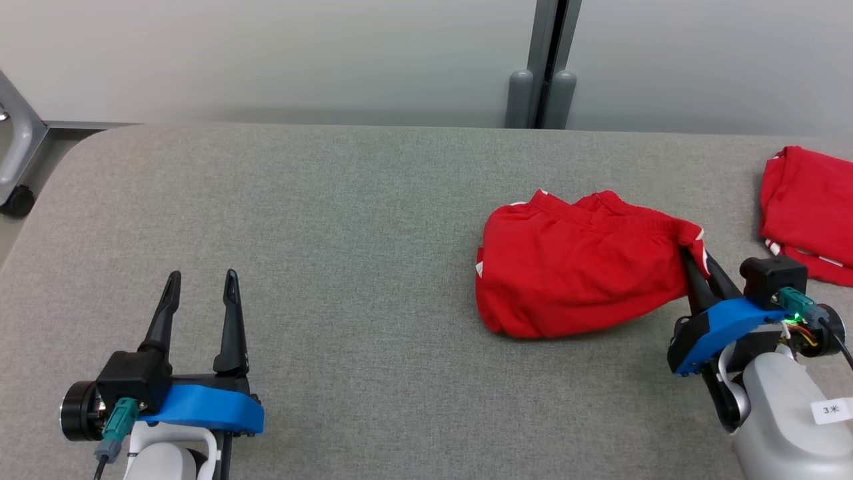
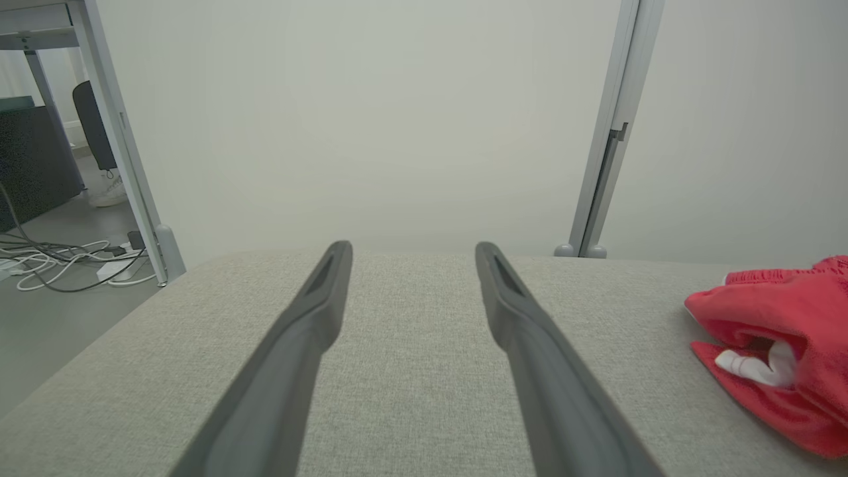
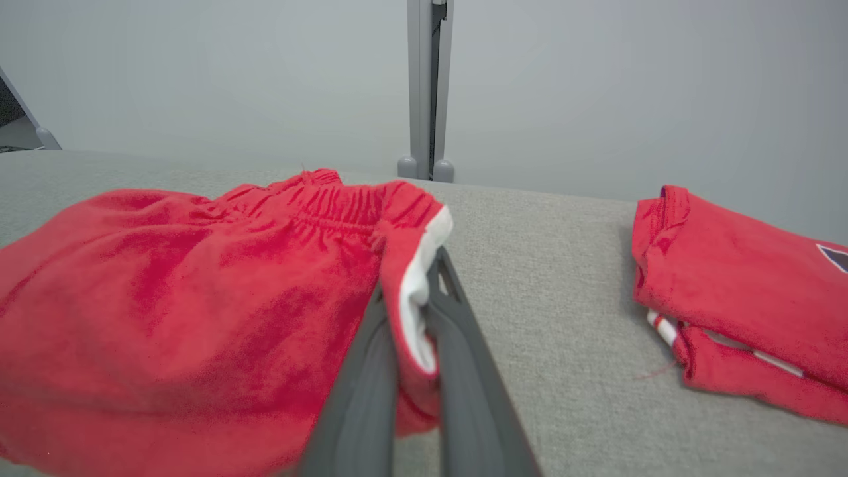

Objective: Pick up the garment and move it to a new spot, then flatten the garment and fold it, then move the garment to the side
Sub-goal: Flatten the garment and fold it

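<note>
at the near edge of the grey, coarse-woven worktop (image 1: 373, 280), toward its left corner, the left jaws stand spread, two long tapered black fingers (image 1: 231, 320) pointing at the far edge with bare cloth between them. they rise from a smooth blue plastic mount (image 1: 200, 408) with a teal plug (image 1: 120, 417) at its side. near the right corner a pale glossy forearm (image 1: 780, 413) carries a small white label (image 1: 831, 409) that reads "3" followed by a mark too small to make out. the right jaws are pressed together, pinching a white-edged fold at the right end of the garment (image 1: 573, 273). the garment is a rumpled pair of red shorts in soft, slightly fuzzy cloth, with a gathered elastic waistband and white trim. it lies on the right half of the worktop, about midway between the near and far edges. farther back, at the right edge and apart from it, lies a folded red piece (image 1: 810, 207) with red-and-white striped trim. beyond the far edge a grey metal post (image 1: 550, 67) with two rounded feet stands against a plain pale wall.
</note>
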